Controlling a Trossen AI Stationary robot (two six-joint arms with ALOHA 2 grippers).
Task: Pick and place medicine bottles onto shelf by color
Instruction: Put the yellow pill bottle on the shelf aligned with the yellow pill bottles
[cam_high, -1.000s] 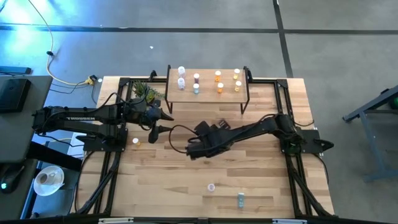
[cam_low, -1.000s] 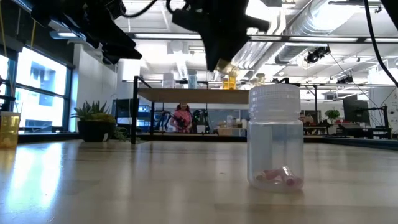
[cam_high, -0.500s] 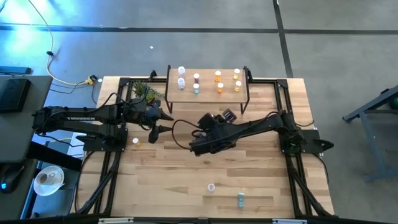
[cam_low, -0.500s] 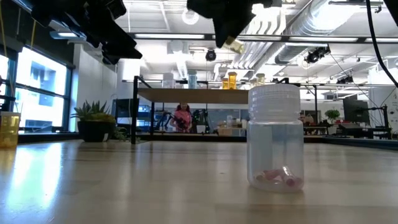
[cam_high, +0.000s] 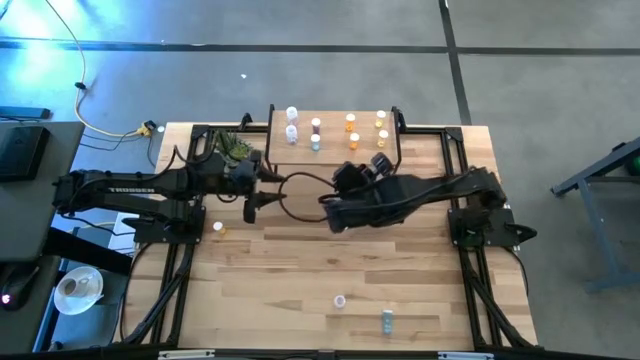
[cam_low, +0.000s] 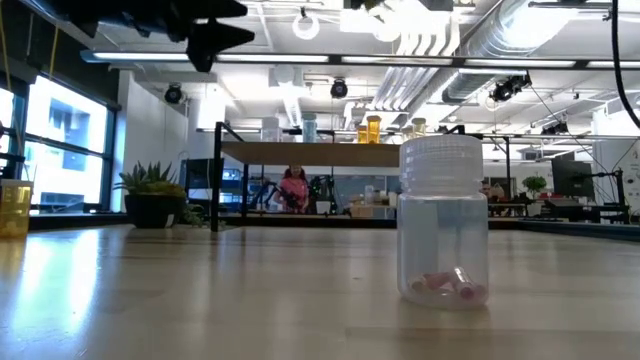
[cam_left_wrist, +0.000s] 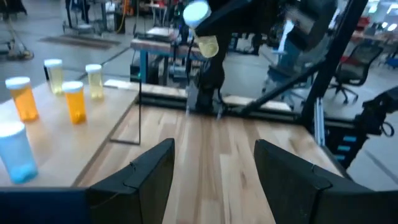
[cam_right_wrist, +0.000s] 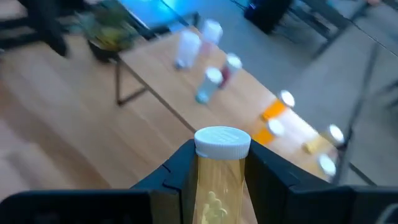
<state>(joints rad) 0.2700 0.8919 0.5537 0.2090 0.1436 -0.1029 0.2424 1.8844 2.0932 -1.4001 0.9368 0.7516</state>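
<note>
The light-wood shelf stands at the table's far edge and carries white, pink, teal, orange and yellow bottles, each upright on its base. My right gripper hangs in the air just in front of the shelf's right part, shut on a yellow bottle with a white cap. The left wrist view also shows this yellow bottle. My left gripper is open and holds nothing, left of the shelf's front. Three more bottles stand on the table: orange, pink and teal. My right gripper pinches the yellow bottle's body just below the white cap, one finger on each side. The cap end points away from the wrist, past the fingertips. The bottle is lifted clear of the table, tilted with its cap uppermost.
A small potted plant sits by the shelf's left legs, close to my left arm. In the low view a clear bottle with pink pills stands near the table's front edge. Black frame rails run along the table's left and right sides.
My right gripper has risen and moved toward the table's far right, toward the shelf, carrying the yellow bottle clear of the table. My left gripper has tipped up a little, from a slant to nearly level, staying open.
</note>
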